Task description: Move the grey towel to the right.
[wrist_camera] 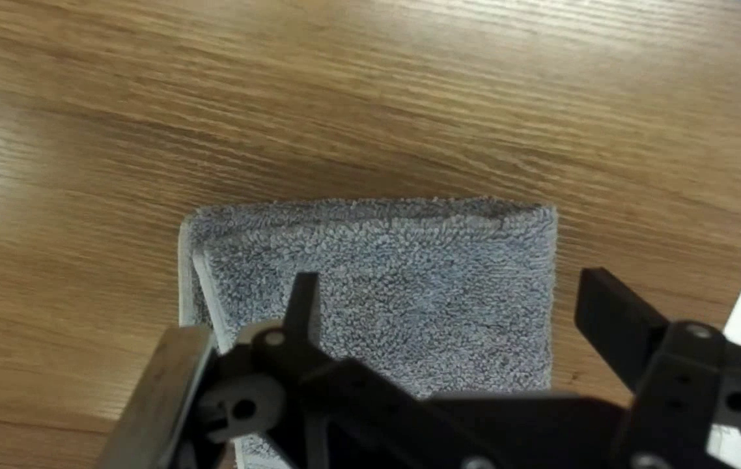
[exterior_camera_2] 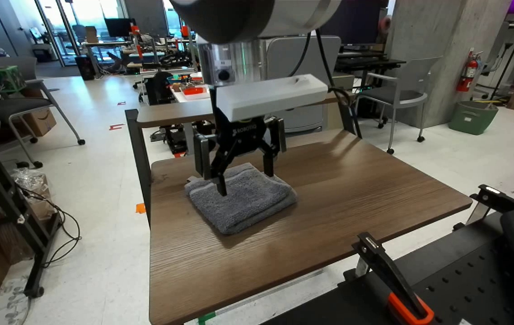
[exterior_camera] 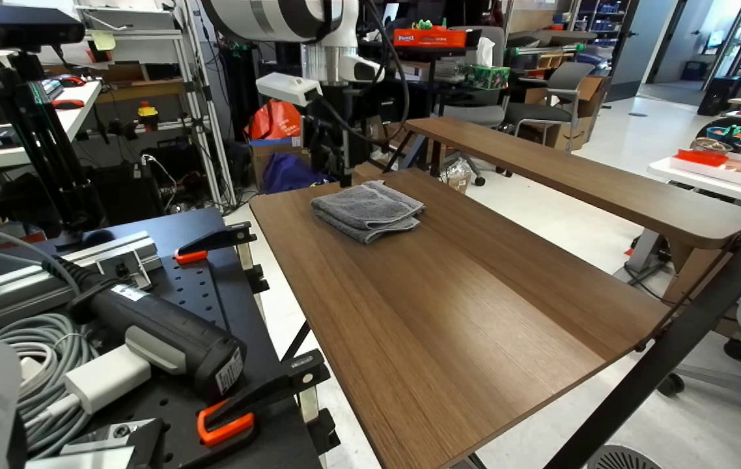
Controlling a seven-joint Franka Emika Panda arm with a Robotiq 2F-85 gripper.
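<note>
The grey towel (exterior_camera: 368, 210) lies folded into a flat pad near an end of the brown wooden table (exterior_camera: 475, 319). It also shows in an exterior view (exterior_camera_2: 250, 205) and in the wrist view (wrist_camera: 409, 293). My gripper (exterior_camera_2: 245, 183) is open and empty, pointing down over the towel. In the wrist view, the left finger of the gripper (wrist_camera: 450, 280) is over the towel and the right finger is past the towel's right edge, above bare wood. The gripper's body hides the towel's lower part there. I cannot tell whether a fingertip touches the cloth.
A raised wooden shelf (exterior_camera: 572, 176) runs along one long side of the table. A black workbench (exterior_camera: 181, 286) with orange-black clamps (exterior_camera: 227, 426), a black handheld tool (exterior_camera: 155, 332) and cables stands along the opposite side. A slanted black post (exterior_camera: 676, 345) stands at one table corner.
</note>
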